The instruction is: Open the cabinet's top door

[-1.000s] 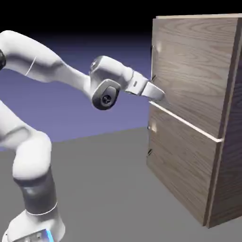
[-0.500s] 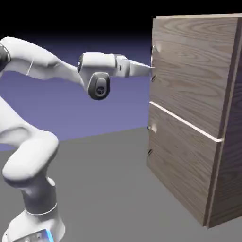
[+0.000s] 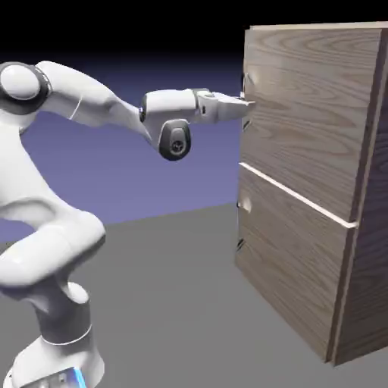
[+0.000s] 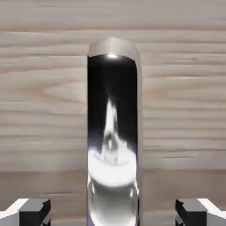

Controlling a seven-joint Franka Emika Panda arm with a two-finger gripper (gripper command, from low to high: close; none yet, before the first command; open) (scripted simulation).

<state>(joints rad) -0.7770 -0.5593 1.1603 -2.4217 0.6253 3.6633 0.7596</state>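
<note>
Gripping step — hand (image 3: 247, 104) at upper right of frame, open around handle (image 4: 113, 132) of top door (image 3: 303, 114); next move, by judgement — pull outward along door's swing.

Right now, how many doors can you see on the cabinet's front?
2. The top door fills the upper part of the cabinet, with the fingers at its handle; the lower door sits directly beneath it.
</note>
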